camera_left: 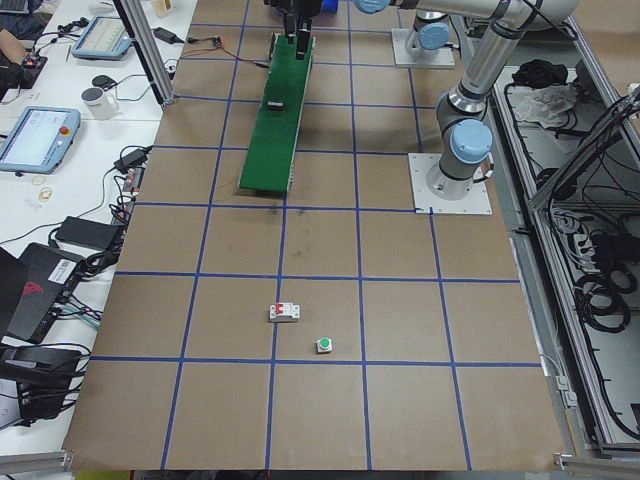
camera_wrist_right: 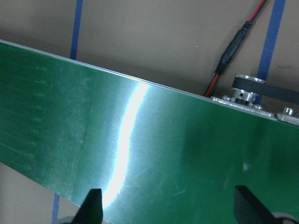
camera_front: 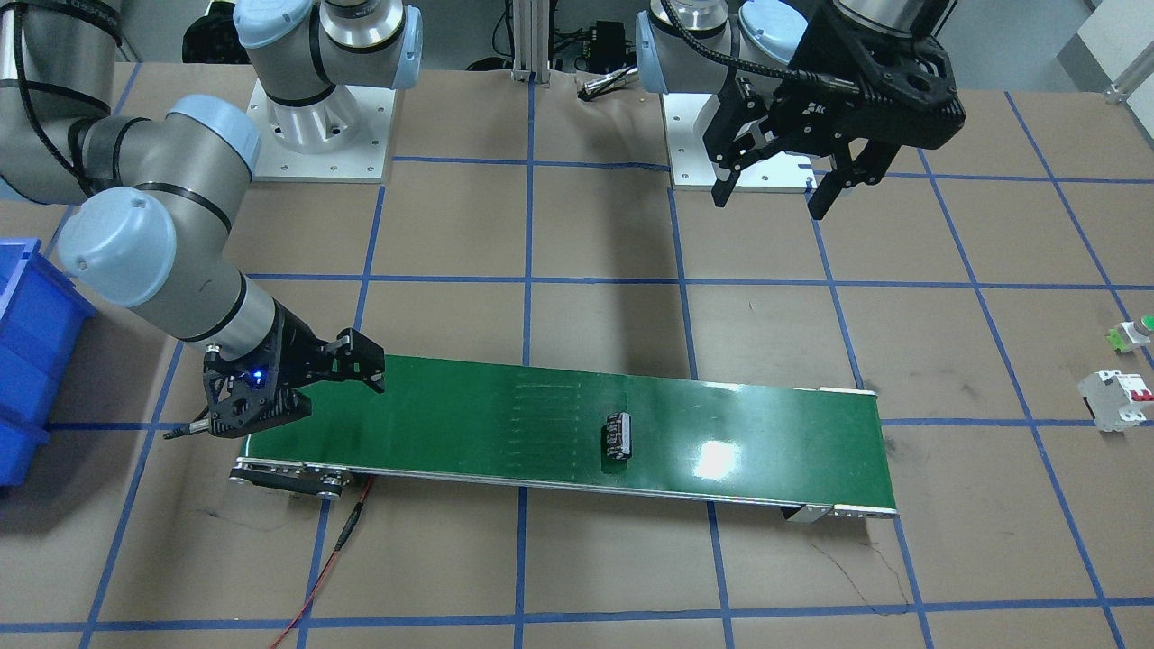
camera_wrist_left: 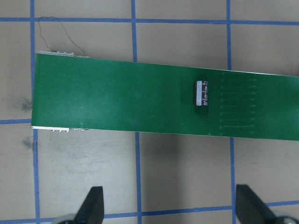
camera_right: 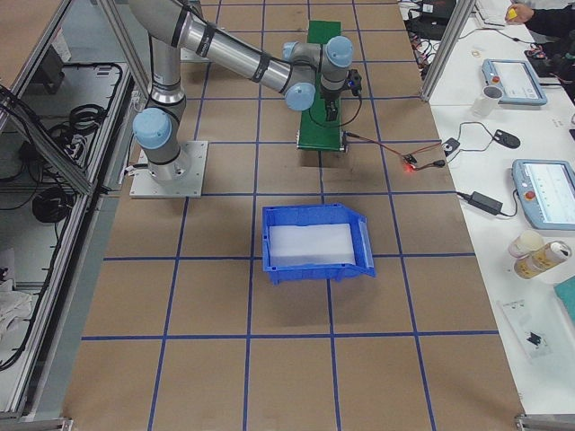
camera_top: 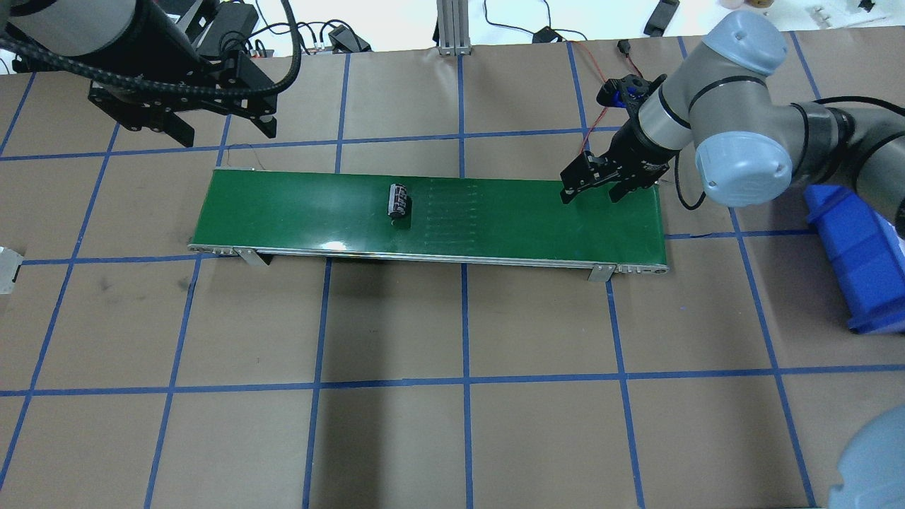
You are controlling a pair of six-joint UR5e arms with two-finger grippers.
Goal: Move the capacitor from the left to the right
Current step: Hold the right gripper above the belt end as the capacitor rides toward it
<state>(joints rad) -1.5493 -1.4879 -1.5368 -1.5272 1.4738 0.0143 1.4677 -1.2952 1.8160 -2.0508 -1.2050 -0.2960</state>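
One capacitor (camera_top: 399,201) lies on the single green belt (camera_top: 509,226), left of the belt's middle in the overhead view. Its long axis runs across the belt, from 12 to 6 o'clock, with the striped side up. The left gripper (camera_top: 226,133), fingers spread wide, hangs at 10 o'clock from it, off the belt. The right gripper (camera_top: 591,192), also spread, is over the belt at 3 o'clock. One white breaker (camera_front: 1118,399), one green-capped button (camera_front: 1134,335) and one blue bin (camera_right: 314,244) are there; the front view cuts the bin off. In the left view the capacitor is a small dark block; in the right view the arm hides it.
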